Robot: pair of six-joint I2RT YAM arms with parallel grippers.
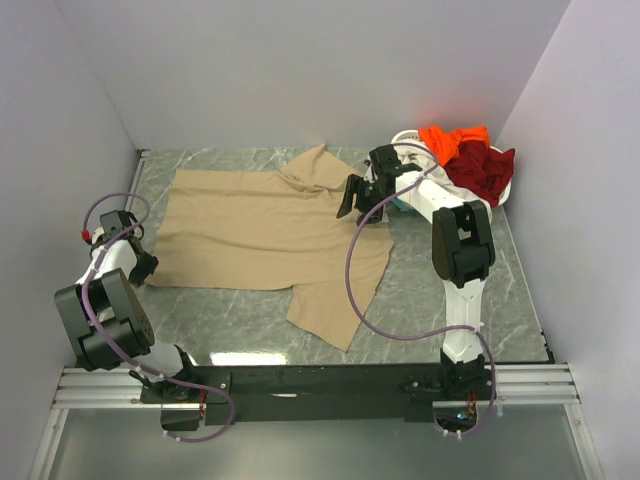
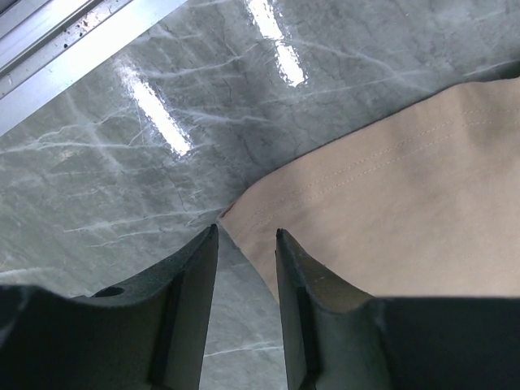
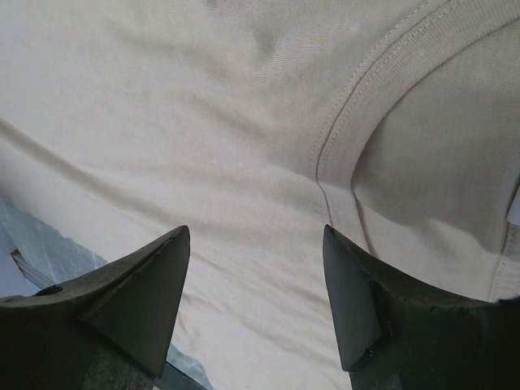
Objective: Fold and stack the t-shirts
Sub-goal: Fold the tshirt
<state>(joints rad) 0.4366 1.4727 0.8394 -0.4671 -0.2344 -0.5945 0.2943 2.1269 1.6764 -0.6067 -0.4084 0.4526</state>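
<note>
The large tan cloth t-shirt [image 1: 260, 225] lies spread on the grey marbled table [image 1: 200, 320]. The left hand [image 2: 246, 233] is low at its hem corner, fingers narrowly apart. The right hand [image 3: 256, 231] hovers wide open over the collar. A bright orange t-shirt [image 1: 452, 138] and a dark red t-shirt [image 1: 485, 170] lie heaped at the far right corner.

Both arms are chunky black joints linked by white tubes. A thin purple cable [image 1: 352, 290] runs in loose loops along the right arm [image 1: 461, 245], and another along the left arm [image 1: 103, 318], which has a small red tag [image 1: 86, 235] near its wrist. The left gripper [image 2: 247, 228] and right gripper [image 3: 256, 227] have dark, matte, wedge-shaped fingers tapering to blunt points.
</note>
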